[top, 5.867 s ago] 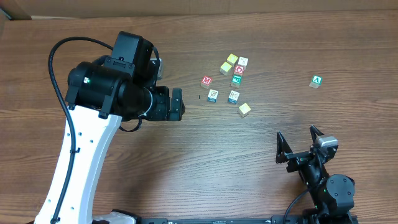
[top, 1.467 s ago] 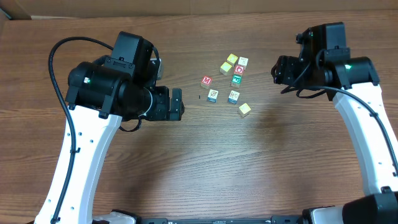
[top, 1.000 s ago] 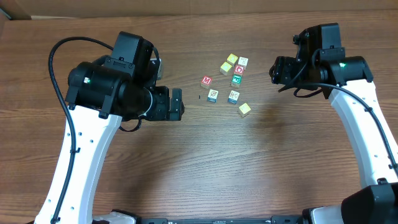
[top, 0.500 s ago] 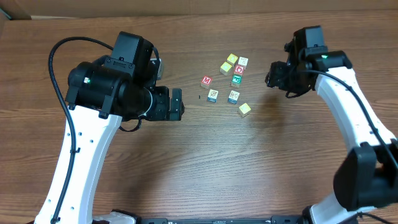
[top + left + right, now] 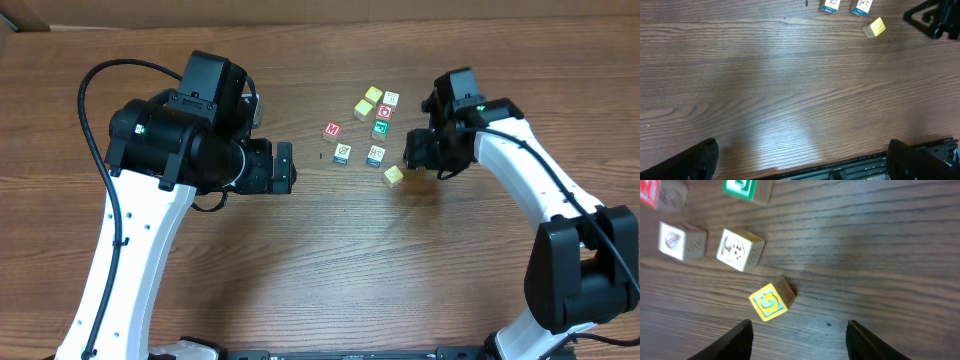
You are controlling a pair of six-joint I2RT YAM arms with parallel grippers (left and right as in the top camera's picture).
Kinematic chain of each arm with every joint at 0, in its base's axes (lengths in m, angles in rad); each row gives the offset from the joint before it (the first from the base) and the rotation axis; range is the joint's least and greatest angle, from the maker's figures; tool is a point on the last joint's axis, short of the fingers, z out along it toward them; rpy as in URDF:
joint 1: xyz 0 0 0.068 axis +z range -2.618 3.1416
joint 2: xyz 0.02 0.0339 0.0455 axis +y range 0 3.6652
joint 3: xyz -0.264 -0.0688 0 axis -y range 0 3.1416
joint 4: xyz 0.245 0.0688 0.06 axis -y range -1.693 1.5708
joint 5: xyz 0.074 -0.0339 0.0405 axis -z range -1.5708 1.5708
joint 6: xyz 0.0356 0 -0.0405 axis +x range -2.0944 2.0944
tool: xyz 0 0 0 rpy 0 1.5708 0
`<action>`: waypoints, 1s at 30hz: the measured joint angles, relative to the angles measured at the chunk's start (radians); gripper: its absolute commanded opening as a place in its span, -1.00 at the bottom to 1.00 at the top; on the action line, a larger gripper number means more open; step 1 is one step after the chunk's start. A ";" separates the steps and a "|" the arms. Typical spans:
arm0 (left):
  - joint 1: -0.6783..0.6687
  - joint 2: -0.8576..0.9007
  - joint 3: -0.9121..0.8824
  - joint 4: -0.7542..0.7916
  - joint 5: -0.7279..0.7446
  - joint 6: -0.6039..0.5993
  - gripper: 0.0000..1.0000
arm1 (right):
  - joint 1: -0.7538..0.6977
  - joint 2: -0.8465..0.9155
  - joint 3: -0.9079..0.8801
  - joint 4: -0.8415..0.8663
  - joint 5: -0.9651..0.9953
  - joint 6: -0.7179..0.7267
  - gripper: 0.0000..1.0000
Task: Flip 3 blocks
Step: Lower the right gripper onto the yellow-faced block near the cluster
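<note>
The blocks (image 5: 380,128) are found in a loose group on the far middle part of the wooden table (image 5: 330,270), between the two arms. In the overhead view a block with a red M (image 5: 332,130) is seen at the left edge of the group. Just below it, a block with a slash mark (image 5: 342,153) and a block with blue print (image 5: 376,154) are set side by side, not touching. Two yellow-topped cubes (image 5: 373,94) are placed at the far end of the group.

The G block (image 5: 771,301) is set a little apart, at the near right corner of the group. In the right wrist view it is turned diagonally to the wood grain. Its yellow face with the letter G is shown to the camera, and a tan face is seen beside it.

The right gripper (image 5: 800,330) is held low, just beside the G block. Its fingers are kept apart and nothing is gripped between them. The G block is seen just ahead of the gap and is not touched.

The left gripper (image 5: 802,150) is held well to the left of the group, pointing nearly straight down. Its fingers are spread wide and nothing is held; bare wood and the black rail at the table's edge are seen between them.
</note>
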 measured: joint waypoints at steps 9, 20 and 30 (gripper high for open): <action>0.000 0.000 0.000 0.000 0.000 0.000 1.00 | 0.066 0.000 -0.111 0.151 0.014 -0.216 0.20; 0.000 0.000 0.000 0.000 0.000 0.000 1.00 | 0.117 0.000 -0.140 0.229 0.091 -0.278 0.19; 0.000 0.000 0.000 0.000 0.000 0.000 0.99 | 0.119 0.000 -0.140 0.237 0.083 -0.286 0.19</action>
